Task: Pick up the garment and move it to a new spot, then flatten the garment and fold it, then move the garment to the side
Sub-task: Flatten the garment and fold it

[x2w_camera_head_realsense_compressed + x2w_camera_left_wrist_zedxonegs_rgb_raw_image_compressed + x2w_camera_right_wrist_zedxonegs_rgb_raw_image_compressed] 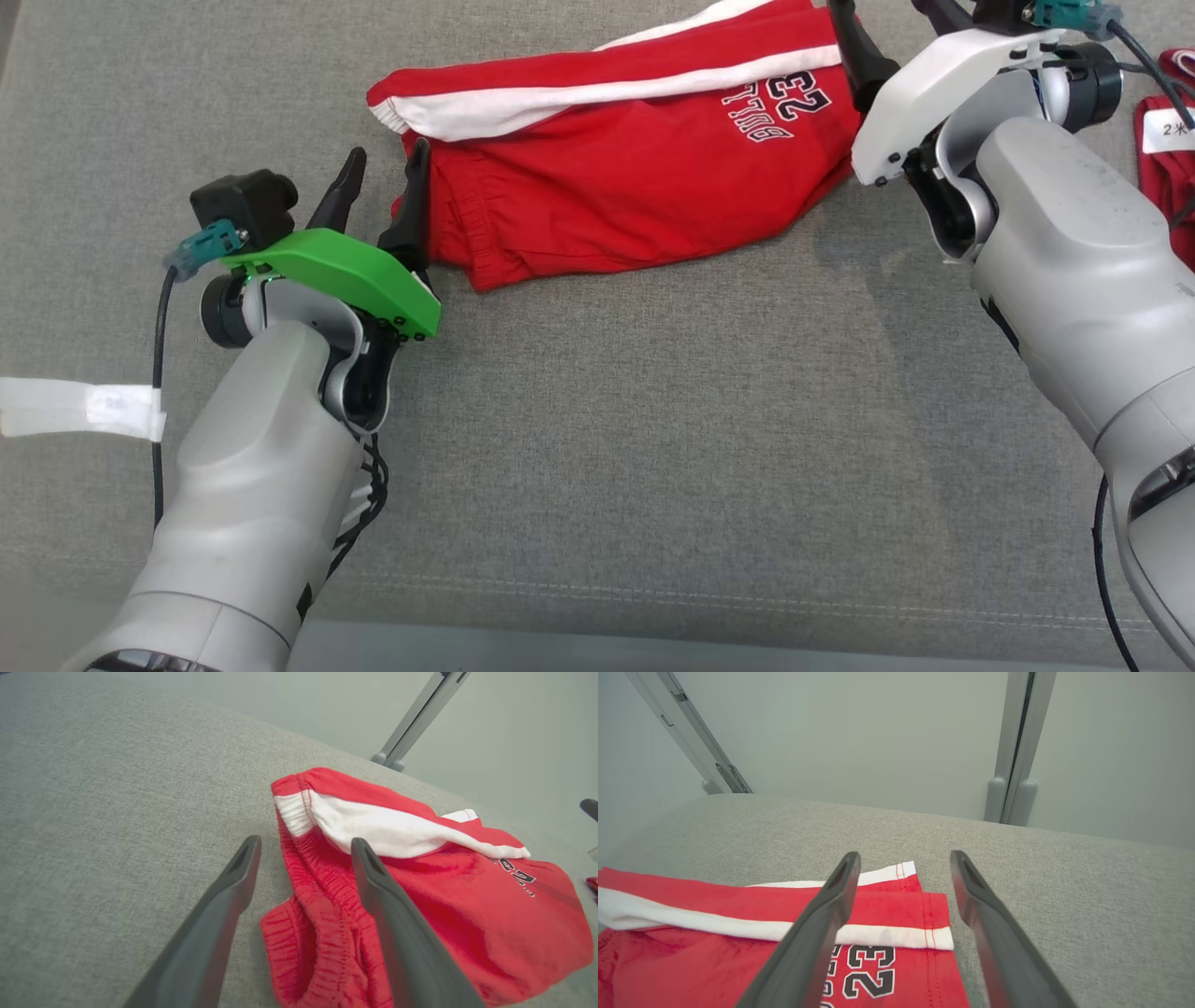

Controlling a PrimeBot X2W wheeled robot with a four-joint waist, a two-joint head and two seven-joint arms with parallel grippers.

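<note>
Gaping empty, the left tool (387, 151) and right tool (904, 855) flank red shorts (635, 159) cropped at the head view's top.

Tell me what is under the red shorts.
The red shorts lie on the grey fabric surface, which shows along their edges. They are folded over themselves, so the lower layers and anything between them and the surface are covered and cannot be seen.
</note>
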